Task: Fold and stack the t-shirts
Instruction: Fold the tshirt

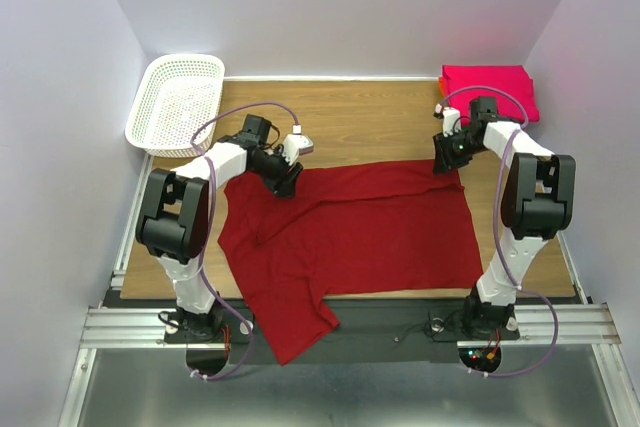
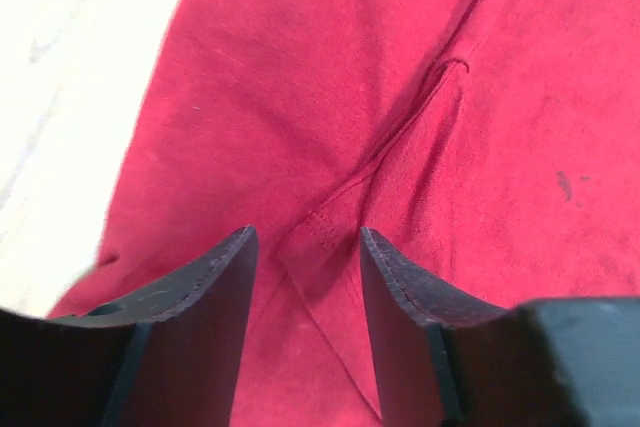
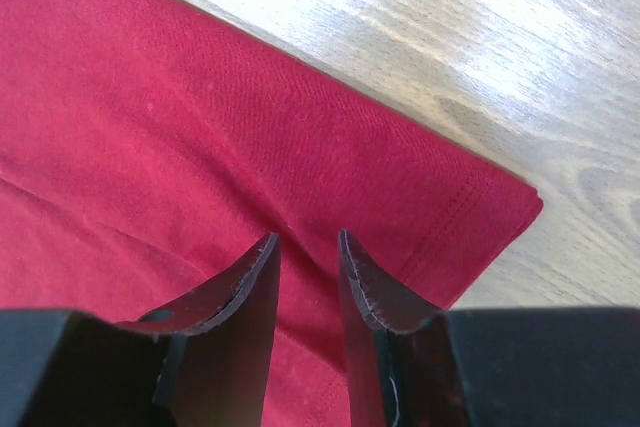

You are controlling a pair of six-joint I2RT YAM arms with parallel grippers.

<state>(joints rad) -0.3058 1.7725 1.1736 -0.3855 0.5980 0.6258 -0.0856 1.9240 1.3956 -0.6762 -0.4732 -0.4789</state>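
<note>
- The dark red shirt (image 1: pixel 370 227) lies spread across the table (image 1: pixel 370 117), one part hanging over the near edge.
- The left gripper (image 2: pixel 305 237) is at the shirt's far left corner, jaws apart astride a crease.
- The right gripper (image 3: pixel 308 239) is at its far right corner, jaws narrowly apart.
- A folded pink shirt (image 1: pixel 490 87) lies in the table's far right corner.

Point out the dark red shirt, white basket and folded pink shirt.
dark red shirt (image 1: pixel 380 227), top view, middle of body
white basket (image 1: pixel 148 109), top view, left wall
folded pink shirt (image 1: pixel 495 79), top view, top face
</note>
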